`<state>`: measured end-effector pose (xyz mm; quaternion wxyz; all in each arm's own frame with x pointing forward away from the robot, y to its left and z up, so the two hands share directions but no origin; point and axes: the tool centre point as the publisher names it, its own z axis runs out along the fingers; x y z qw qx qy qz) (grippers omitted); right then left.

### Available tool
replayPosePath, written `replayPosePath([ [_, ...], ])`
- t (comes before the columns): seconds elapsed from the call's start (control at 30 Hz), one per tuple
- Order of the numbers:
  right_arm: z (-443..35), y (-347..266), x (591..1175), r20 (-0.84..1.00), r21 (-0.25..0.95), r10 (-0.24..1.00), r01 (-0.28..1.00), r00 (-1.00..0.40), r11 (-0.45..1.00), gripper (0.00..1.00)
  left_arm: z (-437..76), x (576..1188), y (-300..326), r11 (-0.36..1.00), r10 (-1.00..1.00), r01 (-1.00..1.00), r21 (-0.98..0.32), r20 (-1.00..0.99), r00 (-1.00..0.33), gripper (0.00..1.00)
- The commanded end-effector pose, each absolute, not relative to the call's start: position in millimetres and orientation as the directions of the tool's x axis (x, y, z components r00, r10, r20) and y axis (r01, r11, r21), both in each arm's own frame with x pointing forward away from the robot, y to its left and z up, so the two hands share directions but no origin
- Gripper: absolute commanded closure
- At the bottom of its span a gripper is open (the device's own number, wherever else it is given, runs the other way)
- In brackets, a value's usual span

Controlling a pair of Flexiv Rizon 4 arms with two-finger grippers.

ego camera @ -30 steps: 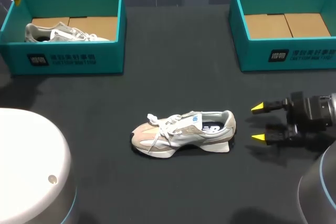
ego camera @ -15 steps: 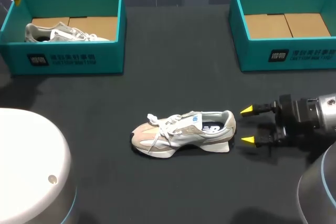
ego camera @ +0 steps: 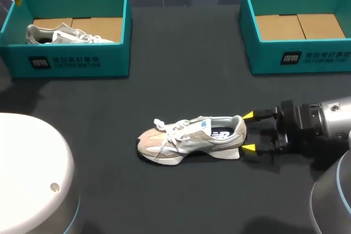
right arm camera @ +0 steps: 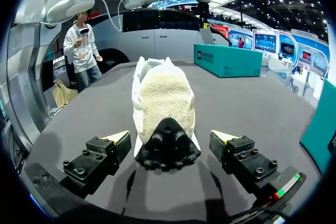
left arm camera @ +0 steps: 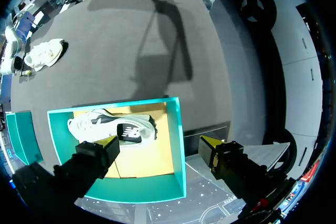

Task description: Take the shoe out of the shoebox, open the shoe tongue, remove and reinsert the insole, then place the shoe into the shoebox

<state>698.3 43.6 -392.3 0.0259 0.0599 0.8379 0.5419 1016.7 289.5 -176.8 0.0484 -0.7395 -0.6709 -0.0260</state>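
Closed in on shoe (ego camera: 189,138) heel since a second ago with right end effector (ego camera: 248,131), fingers spread apart, flanking it. Stands upright on worktop (ego camera: 192,69), well apart from empty box (ego camera: 329,58). Could shove shoe askew if driven forward before clamping.

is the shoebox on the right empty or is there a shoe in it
Empty: the right shoebox shows only its bare cardboard floor.
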Motion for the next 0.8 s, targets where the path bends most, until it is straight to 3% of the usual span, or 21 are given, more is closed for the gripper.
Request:
replayPosePath([
  [0.03, -395, 52, 699, 0.018, 0.911, 0.127, 0.068, -0.992, 0.407, 0.00, -176, 1018, 290, -0.096, 0.990, 0.995, -0.039, 0.104, 0.100, 0.00],
  [0.8, -397, 73, 699, -0.006, 0.919, 0.114, 0.040, -0.993, 0.393, 0.00, -176, 1018, 290, -0.096, 0.990, 0.995, -0.039, 0.104, 0.100, 0.00],
])
